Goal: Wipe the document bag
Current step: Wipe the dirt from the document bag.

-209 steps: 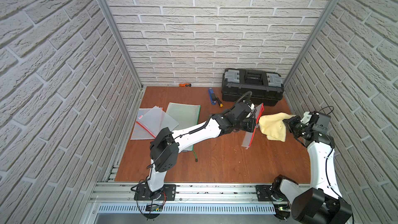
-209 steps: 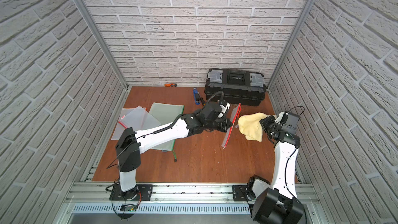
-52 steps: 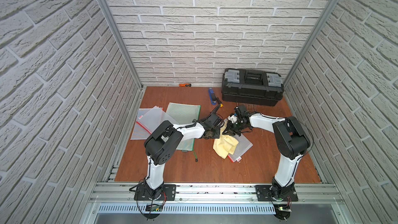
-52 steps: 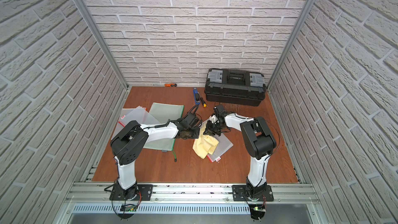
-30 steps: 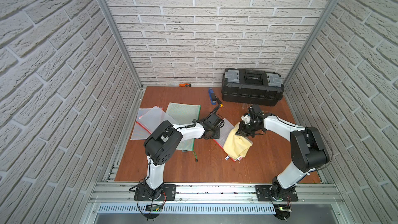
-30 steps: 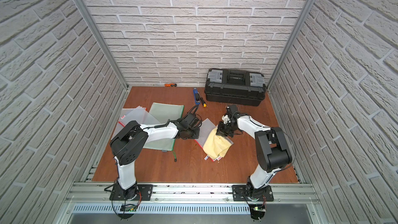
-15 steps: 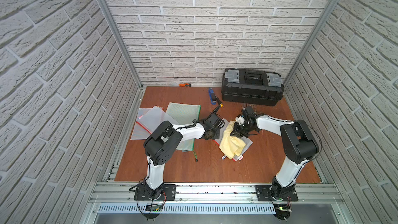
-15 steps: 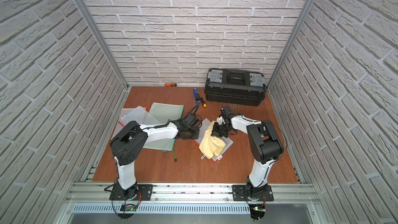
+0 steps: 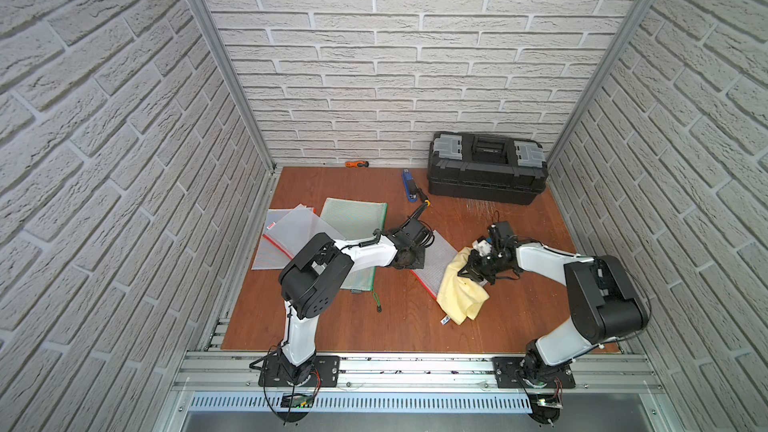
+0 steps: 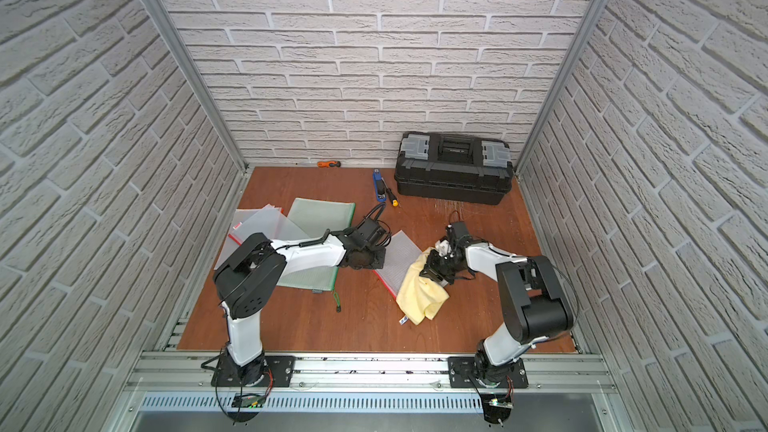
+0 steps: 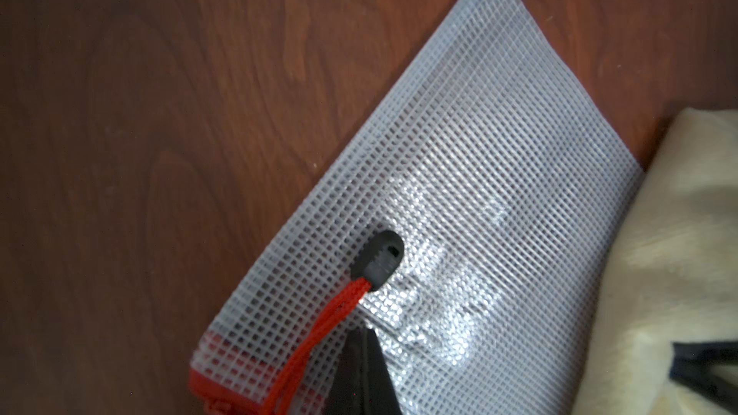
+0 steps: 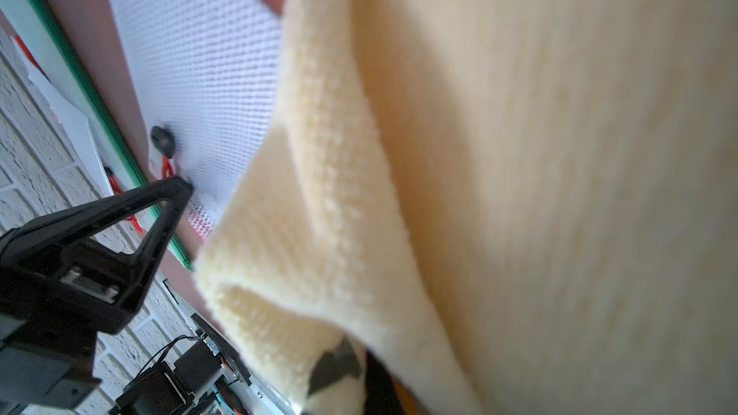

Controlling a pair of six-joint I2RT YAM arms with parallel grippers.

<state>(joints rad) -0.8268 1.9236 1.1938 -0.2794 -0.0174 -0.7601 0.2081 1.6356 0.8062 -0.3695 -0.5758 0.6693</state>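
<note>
Brown wood table point(image 9: 365, 326), white brick walls on three sides. Document bag point(image 9: 436, 261) (clear mesh, red zip edge) lies flat near the middle, turned diagonal, and its far corner has bare wood all round it.

Left claw point(image 9: 413, 261) has its jaws together, tips pressed down on the bag's zip-end corner, right by the black zip pull point(image 11: 379, 259). Right claw point(image 9: 471, 278) is clamped on a yellow cloth point(image 9: 459, 299). That cloth covers the bag's right side and spills past its front edge onto the wood.

Room-wise, plenty of bare table in front of the cloth up to the front rail, and off to the right toward the wall. Left is tighter: a green bag point(image 9: 353, 218) sits just beside the document bag, partly under the left arm. Black toolbox point(image 9: 486, 168) is well back in the right rear corner.

Writing: the cloth's little tag point(image 9: 444, 320) is too small to read.
</note>
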